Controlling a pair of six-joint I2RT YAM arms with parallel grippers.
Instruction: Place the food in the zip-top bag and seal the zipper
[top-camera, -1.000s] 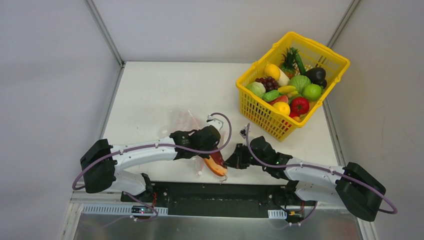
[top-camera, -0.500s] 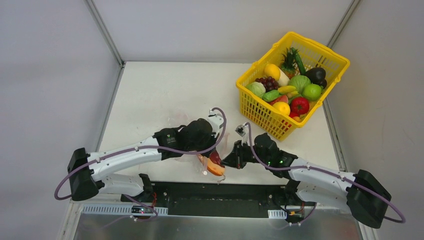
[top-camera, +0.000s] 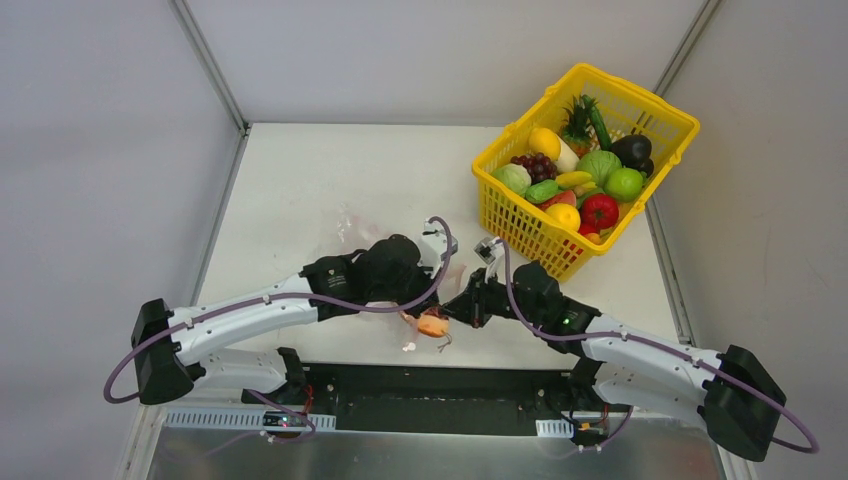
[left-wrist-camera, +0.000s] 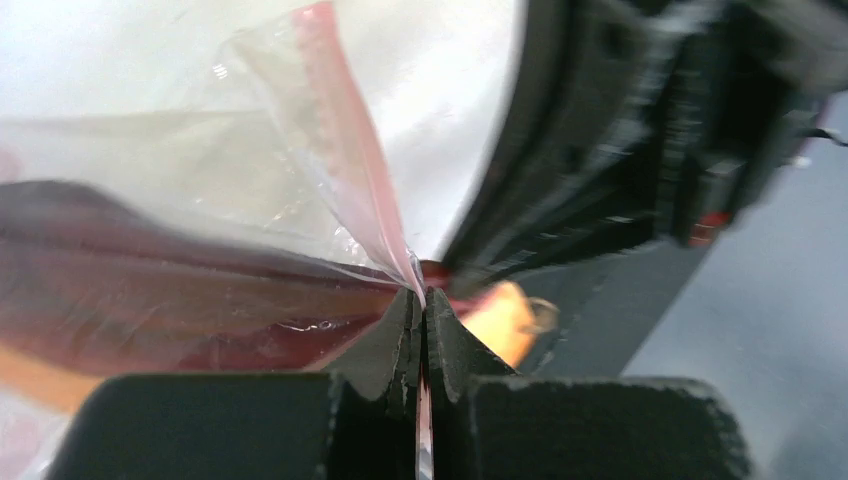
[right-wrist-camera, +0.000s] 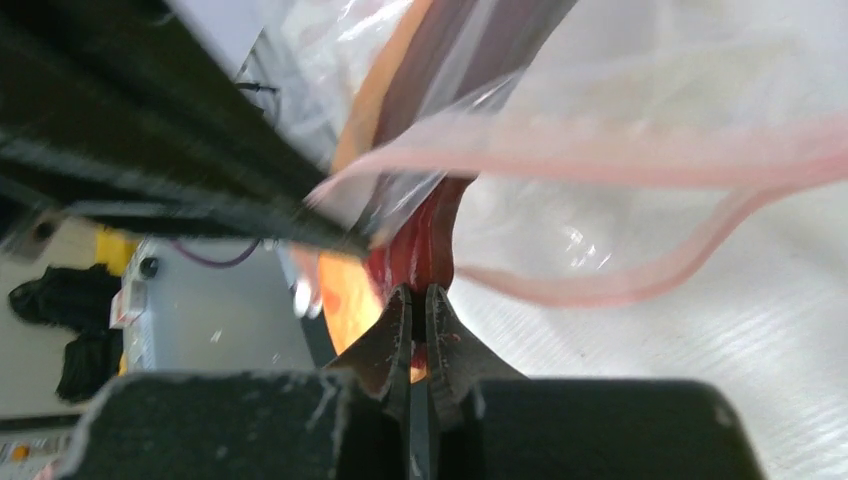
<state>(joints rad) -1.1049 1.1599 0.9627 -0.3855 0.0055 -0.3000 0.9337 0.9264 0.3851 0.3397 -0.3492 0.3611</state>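
Bag pinched by left jaws only, food sticking out

The zip-top bag (left-wrist-camera: 250, 190) is gripped by the left jaws only, both sets fully closed: left jaws on the zipper (left-wrist-camera: 345, 160), right jaws on the red-orange food (top-camera: 432, 324) itself. The strip should be kept taut for sealing. The worktop (top-camera: 300, 190) edge is close behind the jaws, basket (top-camera: 510, 225) well ahead.

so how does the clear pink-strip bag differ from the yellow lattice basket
The clear pink-strip bag is floppy; the yellow lattice basket is rigid. The left gripper pinches the bag and the right gripper the food near the front edge; the basket stands untouched, far right. The bag shows one orange-red piece, the basket many. Both hold toy food.
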